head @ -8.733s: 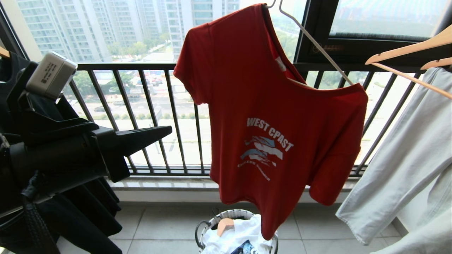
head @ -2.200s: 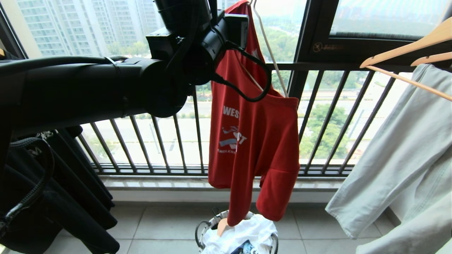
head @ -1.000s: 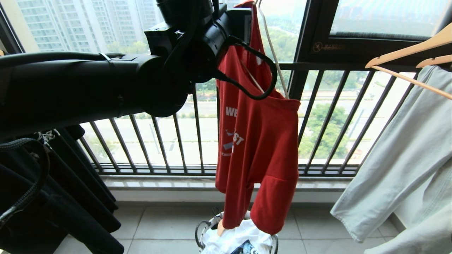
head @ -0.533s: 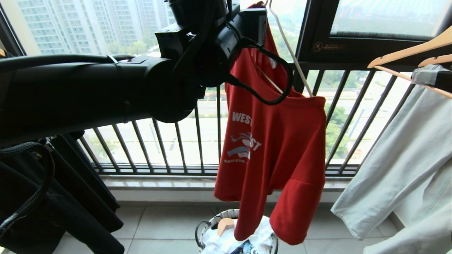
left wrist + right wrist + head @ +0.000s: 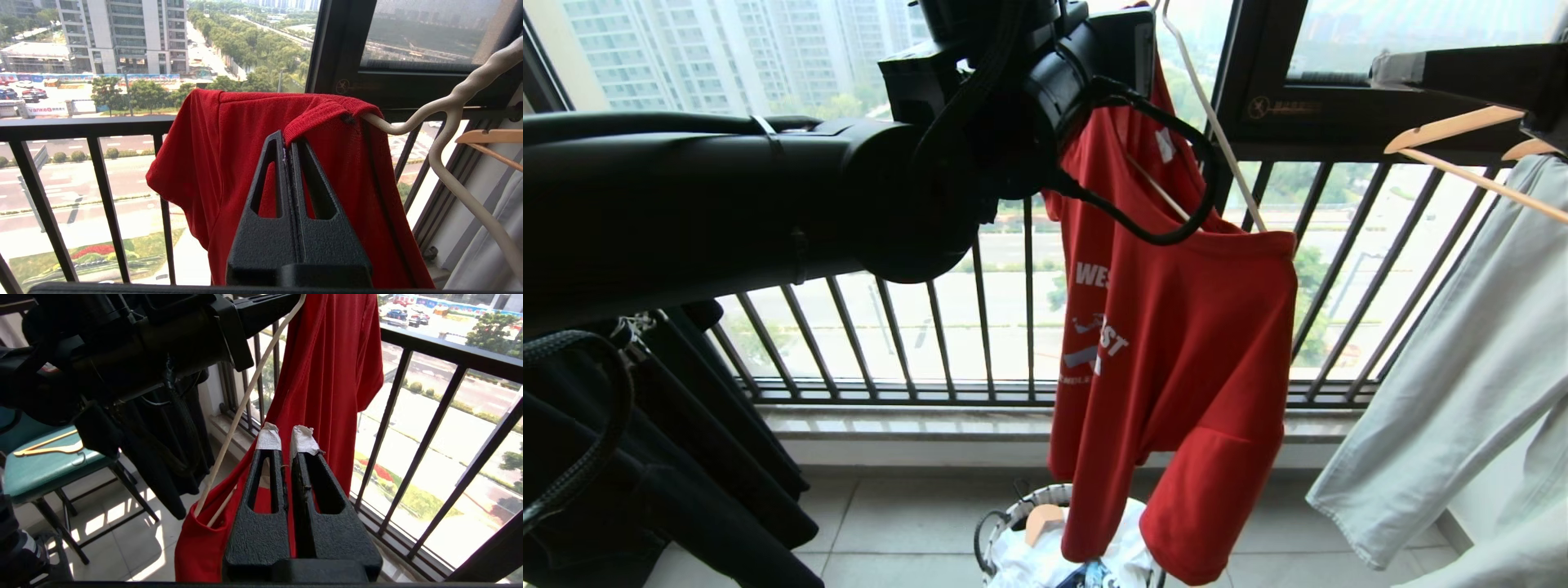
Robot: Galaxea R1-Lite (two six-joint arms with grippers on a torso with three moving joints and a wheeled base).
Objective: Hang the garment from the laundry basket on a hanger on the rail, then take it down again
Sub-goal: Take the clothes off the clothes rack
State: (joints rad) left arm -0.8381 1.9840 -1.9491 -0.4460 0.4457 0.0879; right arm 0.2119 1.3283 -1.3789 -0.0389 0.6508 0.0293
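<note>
While the garment (image 5: pixel 1176 343) hangs lopsided on the hanger (image 5: pixel 1217 131), left fingers (image 5: pixel 289 141) pinch its collar; right fingers (image 5: pixel 286 439), nearly closed, hold nothing, so removal's pending.

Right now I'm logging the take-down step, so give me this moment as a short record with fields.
garment: red T-shirt, draped lopsided on the hanger, its low end over the basket
hanger: off-white hanger, one arm bare, hook out of frame
left gripper: shut on the T-shirt's collar hem, raised near the hanger's neck
right gripper: shut, empty, tape-tipped fingers raised to the right of the T-shirt
laundry basket: on the floor tiles, holding white clothing
nearby: pale garment on a wooden hanger
</note>
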